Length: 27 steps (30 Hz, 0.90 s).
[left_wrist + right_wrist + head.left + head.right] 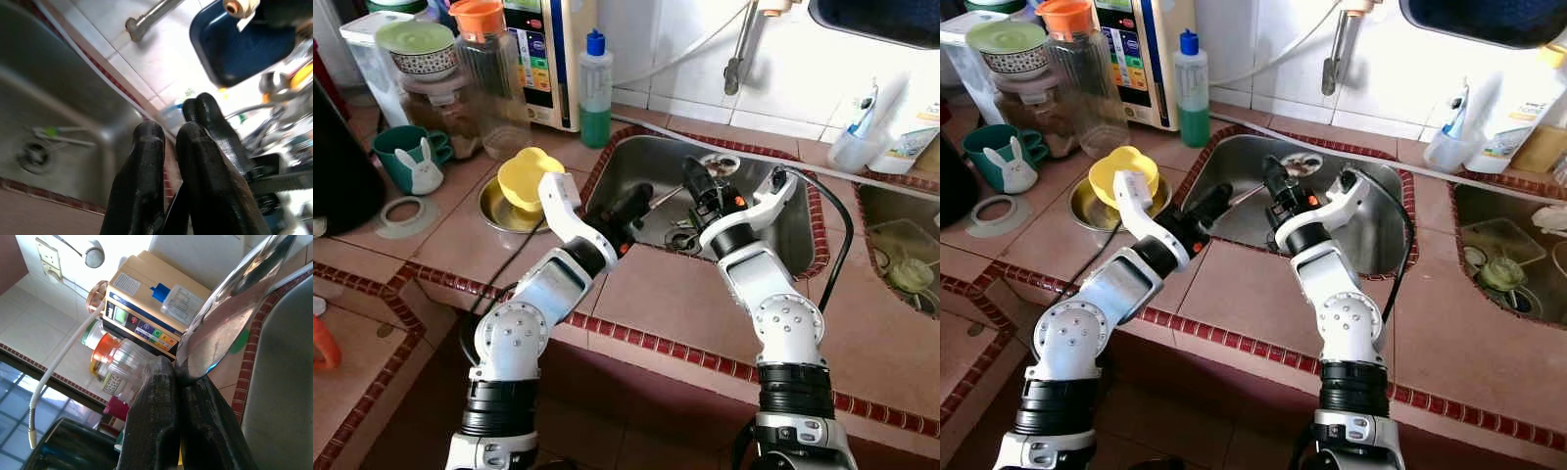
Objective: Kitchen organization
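Shiny steel: a spoon is pinched between the two black fingers of the right gripper. The bowl of the spoon sticks out past the fingertips. The gripper holds it up over the sink, just above the drain.

The left gripper is near it, over the left side of the sink. Its fingers are a little apart with the spoon's handle between them.

More things lie down in the sink by the drain. One looks like a thin tool with a green bit, but it is too blurry to be sure.

On the counter to the left sits a yellow bowl inside a steel dish. Behind them are a clear jug with an orange lid, a green cup with a white bunny, and a bottle with a blue cap.

I think the step now is to lift the spoon out of the sink and put it where it belongs. To do it well, the right gripper should keep its squeeze firm, because steel is slippery when wet. It should rise straight up first, so the spoon does not knock the sink wall or the left gripper. The left arm should move out of the way.
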Tool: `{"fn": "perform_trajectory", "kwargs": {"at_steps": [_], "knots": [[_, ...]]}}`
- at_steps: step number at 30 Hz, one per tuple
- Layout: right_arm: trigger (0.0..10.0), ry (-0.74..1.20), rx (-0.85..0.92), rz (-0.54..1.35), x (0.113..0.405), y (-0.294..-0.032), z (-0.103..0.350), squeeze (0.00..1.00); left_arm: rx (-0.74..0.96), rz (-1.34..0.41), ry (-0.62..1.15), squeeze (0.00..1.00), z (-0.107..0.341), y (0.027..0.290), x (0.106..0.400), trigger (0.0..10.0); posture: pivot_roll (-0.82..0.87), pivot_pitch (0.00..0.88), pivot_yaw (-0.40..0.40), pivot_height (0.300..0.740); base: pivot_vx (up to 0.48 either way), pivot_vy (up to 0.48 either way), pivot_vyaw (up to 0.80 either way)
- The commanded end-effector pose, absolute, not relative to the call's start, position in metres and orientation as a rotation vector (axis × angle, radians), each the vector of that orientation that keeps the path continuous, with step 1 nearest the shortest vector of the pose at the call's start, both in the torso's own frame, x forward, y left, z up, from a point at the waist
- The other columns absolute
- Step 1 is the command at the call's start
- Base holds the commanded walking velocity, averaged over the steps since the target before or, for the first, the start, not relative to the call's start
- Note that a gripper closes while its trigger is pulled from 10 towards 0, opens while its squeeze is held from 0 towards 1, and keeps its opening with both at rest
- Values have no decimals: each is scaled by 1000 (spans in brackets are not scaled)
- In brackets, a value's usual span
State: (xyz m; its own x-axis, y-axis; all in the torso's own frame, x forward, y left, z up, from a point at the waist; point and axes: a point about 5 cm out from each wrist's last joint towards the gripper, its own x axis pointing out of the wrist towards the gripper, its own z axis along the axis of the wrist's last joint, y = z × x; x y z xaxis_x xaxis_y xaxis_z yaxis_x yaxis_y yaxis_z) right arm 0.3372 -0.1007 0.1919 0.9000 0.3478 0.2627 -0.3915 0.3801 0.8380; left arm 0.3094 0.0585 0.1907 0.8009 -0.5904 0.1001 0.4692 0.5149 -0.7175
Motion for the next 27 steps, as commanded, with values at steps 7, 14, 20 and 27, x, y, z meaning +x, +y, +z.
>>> {"fn": "perform_trajectory", "kwargs": {"at_steps": [7, 14, 20, 27], "knots": [[0, -81, 1018, 456, 342, -99, 200, 0, -695, -655, 146, 1000, 187, 46, 303, 10000, 131, 71, -6, 740, 0, 0, 0], [0, -106, 930, 415, 351, -104, 202, 0, -581, -620, 52, 1000, 192, 52, 303, 10000, 147, 73, -8, 740, 0, 0, 0], [0, -127, 884, 380, 358, -110, 204, 0, -465, -554, -9, 1000, 191, 64, 305, 10000, 158, 76, -13, 740, 0, 0, 0], [0, -151, 836, 359, 363, -116, 206, 0, -400, -481, -26, 1000, 185, 69, 307, 10000, 152, 72, -11, 740, 0, 0, 0]]}}
